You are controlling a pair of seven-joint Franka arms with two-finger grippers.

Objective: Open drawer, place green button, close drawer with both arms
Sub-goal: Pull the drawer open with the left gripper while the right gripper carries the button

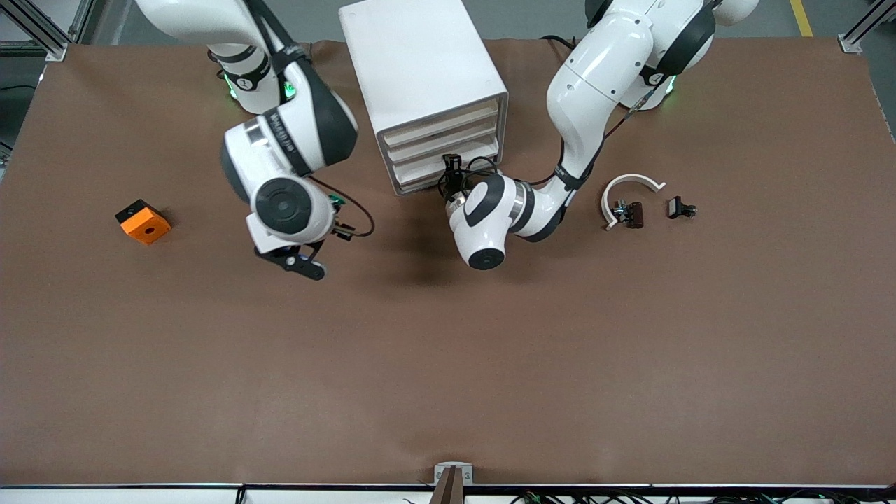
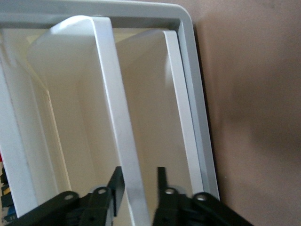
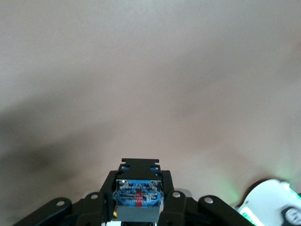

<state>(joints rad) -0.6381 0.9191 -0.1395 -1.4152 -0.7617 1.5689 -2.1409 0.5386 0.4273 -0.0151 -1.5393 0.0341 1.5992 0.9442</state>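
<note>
Cream-fronted drawer (image 1: 428, 178) appears unopened; left gripper (image 2: 138, 188) straddles its front lip, jaws narrowly parted. Right gripper (image 3: 137, 200), above bare table (image 1: 448, 364), clamps button (image 3: 137, 197). Placing and closing remain.

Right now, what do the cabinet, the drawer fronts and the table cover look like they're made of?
The cabinet looks like smooth, matte white plastic with rounded moulded corners. The drawer fronts, including the drawer lowest of four, look like cream plastic, slightly translucent in the left wrist view, though I can't be sure. The table cover looks like brown matte sheet, perhaps leatherette, creased at its edges.
</note>
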